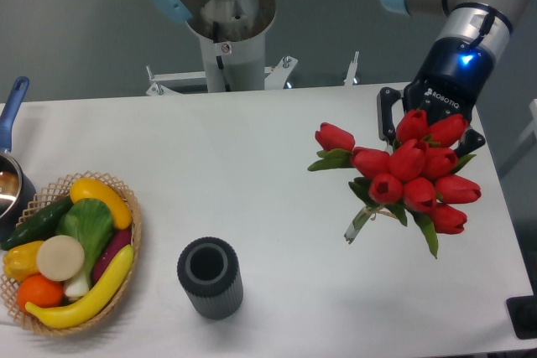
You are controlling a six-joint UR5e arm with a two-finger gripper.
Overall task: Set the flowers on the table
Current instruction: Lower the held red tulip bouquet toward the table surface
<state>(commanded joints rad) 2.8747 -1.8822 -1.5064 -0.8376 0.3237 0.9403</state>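
Dark ribbed cylinder (210, 277) stands bottom centre. Right of frame, gripper (417, 133) probably clamped on the tulips (409, 172), grip hidden; bunch apparently above table (252, 165), release pending.

- The white table (252, 165) carries everything but the tulips.
- A wicker basket (130, 245) of vegetables and fruit sits at its left front.
- 1 dark ribbed cylinder (210, 277) stands upright near the front edge.
- A pot (10, 186) with a blue handle sits at the left edge.

Even overhead light brightens the white counter (252, 165); shadows fall soft, focus slightly soft, no harsh glare.
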